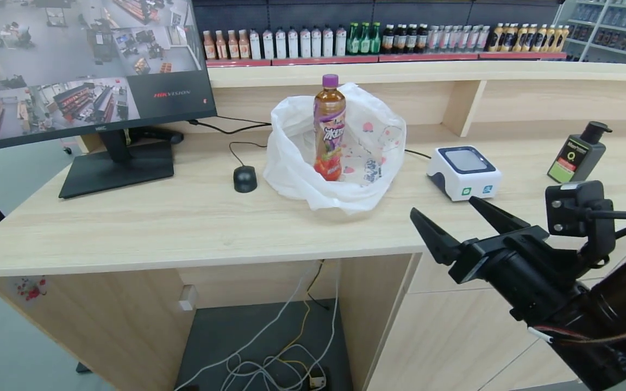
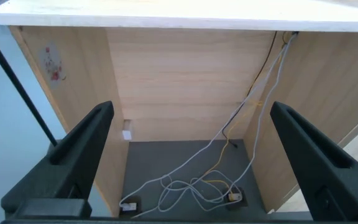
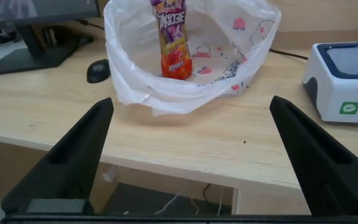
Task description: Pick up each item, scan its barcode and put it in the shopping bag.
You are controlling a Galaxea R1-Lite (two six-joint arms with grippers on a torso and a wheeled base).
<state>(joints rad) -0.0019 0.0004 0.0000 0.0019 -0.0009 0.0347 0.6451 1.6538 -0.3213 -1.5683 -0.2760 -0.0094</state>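
Observation:
A brown drink bottle [image 1: 329, 127] with a purple cap stands upright inside the white shopping bag [image 1: 291, 163] at the middle of the counter. The bottle [image 3: 173, 43] and the bag [image 3: 135, 74] also appear in the right wrist view. A white barcode scanner [image 1: 462, 171] sits to the right of the bag, and the scanner [image 3: 344, 87] is near my right gripper. My right gripper [image 1: 449, 217] hovers open and holds nothing, near the counter's front edge, right of the bag. My left gripper [image 2: 191, 149] is open in front of the counter, higher than its top, facing the knee space.
A monitor [image 1: 79, 70] on a stand fills the counter's left, with a black mouse [image 1: 245, 178] beside the bag. A dark pump bottle [image 1: 579, 155] stands at the far right. Loose cables [image 2: 191, 186] lie on the floor under the counter. Shelves of bottles [image 1: 383, 41] line the back.

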